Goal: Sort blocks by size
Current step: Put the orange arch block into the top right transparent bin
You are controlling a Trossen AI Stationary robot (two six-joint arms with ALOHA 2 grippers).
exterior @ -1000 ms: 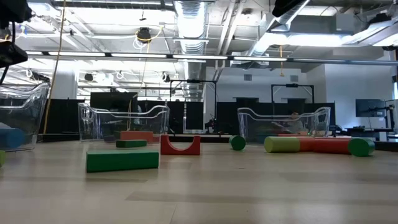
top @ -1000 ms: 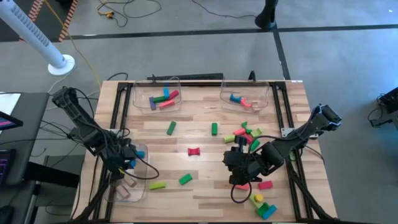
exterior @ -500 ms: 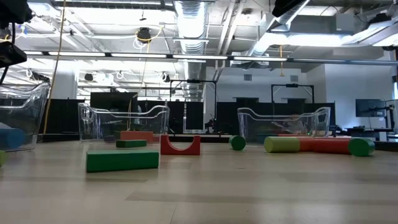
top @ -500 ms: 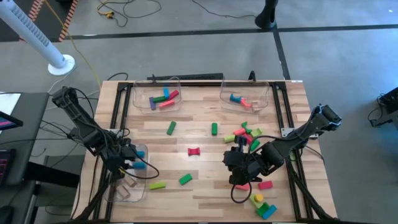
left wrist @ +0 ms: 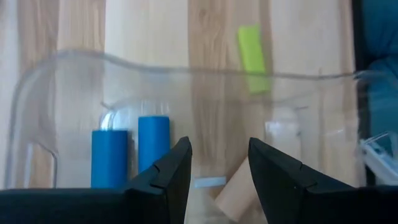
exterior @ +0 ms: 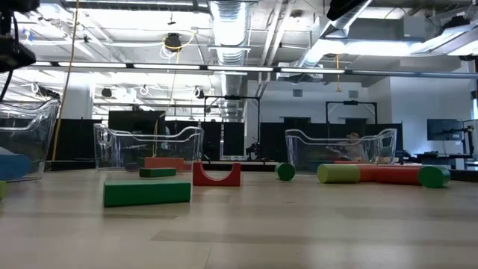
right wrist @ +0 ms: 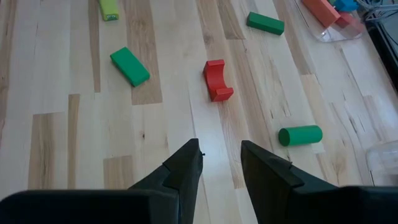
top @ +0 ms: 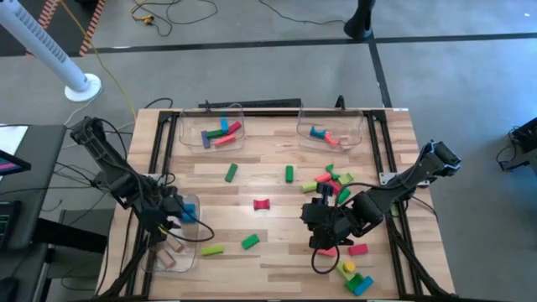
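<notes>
Blocks [top: 261, 204] scattered; left tool [left wrist: 217, 163] empty above bin [left wrist: 186, 62].

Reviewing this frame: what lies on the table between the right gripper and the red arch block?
Nothing: in the right wrist view, only bare wood lies between the open right gripper and the red arch block. The high view agrees.

The worktop [top: 277, 252] was light wood planking in a dark frame. Three clear bins stood on it: two at the far edge [top: 210, 126] [top: 331, 126], one at the left near corner [top: 172, 243]. Loose blocks lay directly on it: a red arch [top: 262, 204] mid-surface, green pieces [top: 231, 173] [top: 289, 174] [top: 250, 242], a lime bar [top: 212, 250], and a mixed cluster [top: 330, 182] toward the right.
</notes>
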